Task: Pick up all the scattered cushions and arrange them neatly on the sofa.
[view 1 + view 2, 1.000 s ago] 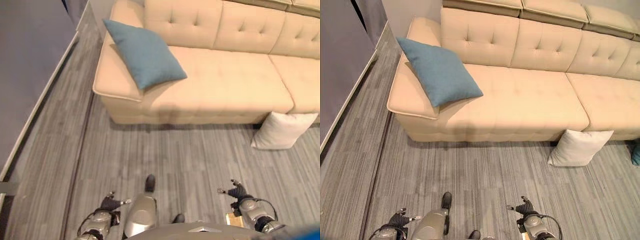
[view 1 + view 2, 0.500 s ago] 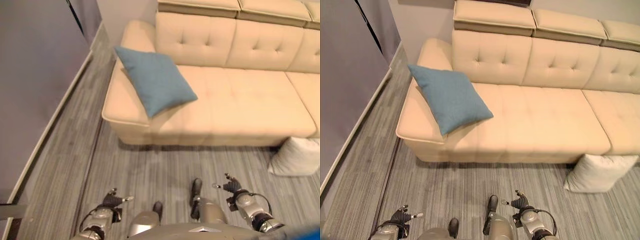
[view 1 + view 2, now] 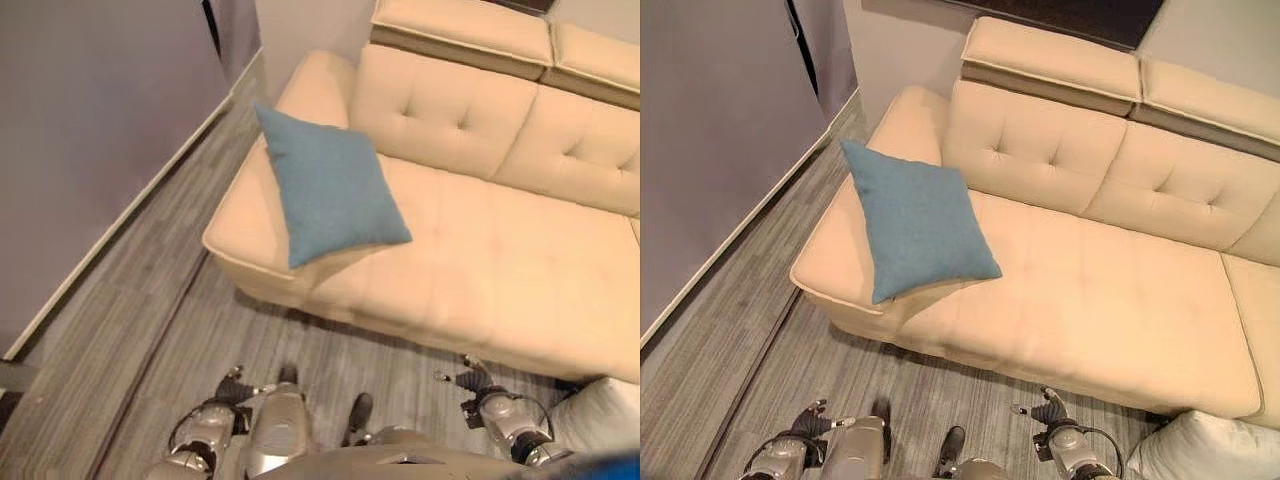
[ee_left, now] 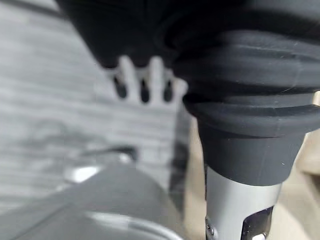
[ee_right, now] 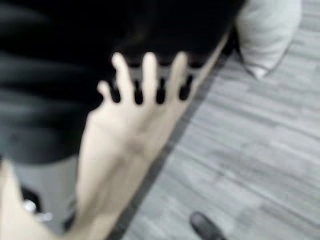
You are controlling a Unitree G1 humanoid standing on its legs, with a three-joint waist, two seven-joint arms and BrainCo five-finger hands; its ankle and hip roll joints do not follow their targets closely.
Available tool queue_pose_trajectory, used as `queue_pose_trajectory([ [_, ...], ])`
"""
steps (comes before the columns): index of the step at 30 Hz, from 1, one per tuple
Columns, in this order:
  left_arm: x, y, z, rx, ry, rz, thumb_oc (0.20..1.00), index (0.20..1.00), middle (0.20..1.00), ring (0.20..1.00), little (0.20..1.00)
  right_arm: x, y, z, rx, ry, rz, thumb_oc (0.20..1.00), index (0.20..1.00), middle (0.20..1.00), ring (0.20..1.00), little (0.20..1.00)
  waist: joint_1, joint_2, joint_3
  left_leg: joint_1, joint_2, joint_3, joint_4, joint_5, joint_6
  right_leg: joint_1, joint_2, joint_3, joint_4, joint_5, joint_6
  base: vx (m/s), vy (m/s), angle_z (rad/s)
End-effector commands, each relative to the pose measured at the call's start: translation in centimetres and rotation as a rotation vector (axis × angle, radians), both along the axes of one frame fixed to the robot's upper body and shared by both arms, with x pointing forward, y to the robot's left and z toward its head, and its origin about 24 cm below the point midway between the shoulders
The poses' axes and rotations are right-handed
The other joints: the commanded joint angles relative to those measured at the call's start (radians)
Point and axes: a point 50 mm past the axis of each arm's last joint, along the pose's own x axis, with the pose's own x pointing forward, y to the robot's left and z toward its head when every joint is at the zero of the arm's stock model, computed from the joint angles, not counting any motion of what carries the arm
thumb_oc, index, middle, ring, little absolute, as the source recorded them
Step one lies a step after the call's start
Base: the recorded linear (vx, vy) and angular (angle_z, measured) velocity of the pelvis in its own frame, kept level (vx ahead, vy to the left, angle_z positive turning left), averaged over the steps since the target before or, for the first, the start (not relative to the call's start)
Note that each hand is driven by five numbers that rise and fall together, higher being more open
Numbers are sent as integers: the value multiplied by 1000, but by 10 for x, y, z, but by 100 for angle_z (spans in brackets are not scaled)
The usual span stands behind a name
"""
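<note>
A blue cushion (image 3: 335,195) leans on the left end of the beige sofa (image 3: 500,260), by its armrest. A white cushion (image 3: 1205,445) stands on the grey floor against the sofa's front at the lower right, and is seen past my right fingers (image 5: 145,75) as the white cushion (image 5: 267,30). My left hand (image 3: 232,387) hangs low at the left, open and holding nothing. My right hand (image 3: 468,379) hangs low at the right, open and holding nothing, a short way left of the white cushion. The fingers (image 4: 142,80) of my left hand are straight over the floor.
A grey wall (image 3: 100,100) with a pale skirting board runs along the left, leaving a strip of floor (image 3: 150,290) between it and the sofa's armrest. The sofa's seat to the right of the blue cushion is bare.
The whole picture has shifted: the camera moved, so the sofa sits further right and closer and the white cushion now lies at the lower right corner. Both hands stay low and empty.
</note>
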Motion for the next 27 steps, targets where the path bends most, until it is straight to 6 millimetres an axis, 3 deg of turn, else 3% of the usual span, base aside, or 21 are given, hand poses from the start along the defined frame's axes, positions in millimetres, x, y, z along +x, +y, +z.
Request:
queue_pose_trajectory([
  [1,-17,13,-2,45,43,3,1000,1000,1000,1000,1000,1,-8,4,-23,-37,-1,1000,1000,1000,1000,1000,20,7,-28,64,-33,-23,22,-16,5,-10,-12,17,113,-81,136,168,138,-49],
  [5,-25,18,-3,52,62,17,1000,1000,1000,1000,1000,2,-3,4,-15,-38,7,1000,1000,1000,1000,1000,25,7,-53,131,-54,-19,5,-44,24,-19,-30,28,200,-90,161,158,213,-45],
  [8,-17,23,2,55,15,32,1000,1000,1000,1000,1000,7,1,5,-6,-46,24,1000,1000,1000,1000,1000,14,33,-42,194,-53,-13,-19,-64,62,-121,-70,39,439,-32,226,115,236,-56],
  [10,-9,23,6,49,-31,47,1000,1000,1000,1000,1000,8,0,6,-5,-52,13,1000,1000,1000,1000,1000,9,44,-39,218,-62,-18,-37,-74,74,-145,-82,39,451,-27,231,89,111,1],
  [13,4,24,13,48,-93,70,1000,1000,1000,1000,1000,8,-4,7,-18,-57,6,1000,1000,1000,1000,1000,15,61,-48,241,-56,-27,-70,-82,77,-134,-129,7,346,-39,209,108,-36,6],
  [14,15,26,20,53,-158,94,1000,1000,1000,1000,1000,9,-8,8,-23,-60,-8,1000,1000,1000,1000,1000,17,56,-48,235,-64,-39,-62,-84,74,-127,-159,14,256,-20,201,151,-83,3],
  [15,20,28,24,64,-192,120,1000,1000,1000,1000,1000,10,-10,9,-29,-69,-18,1000,1000,1000,1000,1000,13,54,-45,237,-67,-39,-55,-88,75,-151,-162,37,268,14,209,155,-79,0],
  [18,41,22,38,50,-312,137,1000,1000,1000,1000,1000,11,-13,11,-42,-87,-29,1000,1000,1000,1000,1000,20,33,-52,238,-77,-40,-51,-95,65,-108,-150,19,195,8,214,121,-104,6],
  [19,57,15,52,21,-429,153,1000,1000,1000,1000,1000,15,-13,14,-40,-119,-34,1000,1000,1000,1000,1000,19,25,-56,237,-72,-50,-65,-89,53,-94,-135,13,166,7,210,98,-121,26],
  [27,88,-20,97,-128,-729,134,1000,1000,1000,1000,1000,25,-16,26,-49,-218,-43,1000,1000,1000,1000,1000,21,5,-39,222,-44,-78,-100,-63,19,-66,-105,-40,100,-3,191,61,-124,25],
])
